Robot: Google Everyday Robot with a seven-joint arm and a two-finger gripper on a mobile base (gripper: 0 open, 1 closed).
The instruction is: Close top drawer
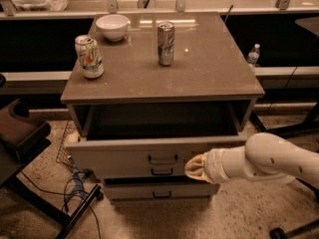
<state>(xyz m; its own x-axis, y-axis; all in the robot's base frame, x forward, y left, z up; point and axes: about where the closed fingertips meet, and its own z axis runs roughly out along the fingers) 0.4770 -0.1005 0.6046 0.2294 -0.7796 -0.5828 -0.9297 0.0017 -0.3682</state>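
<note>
The top drawer [124, 156] of the grey-brown cabinet [199, 68] stands pulled out, its dark inside showing under the cabinet top. Its flat front panel carries a small dark bar handle [163, 160] at centre. My gripper [193, 167], a yellowish tip on a thick white arm [269, 161] that comes in from the right, is against the lower right part of the drawer's front panel, just right of the handle.
On the cabinet top stand a white bowl [112, 26], a green-and-white can [89, 57] and a silver can [165, 43]. Two shallower drawers [159, 190] sit below. A dark chair [20, 138] and cables [75, 183] are at left, a water bottle [253, 55] at right.
</note>
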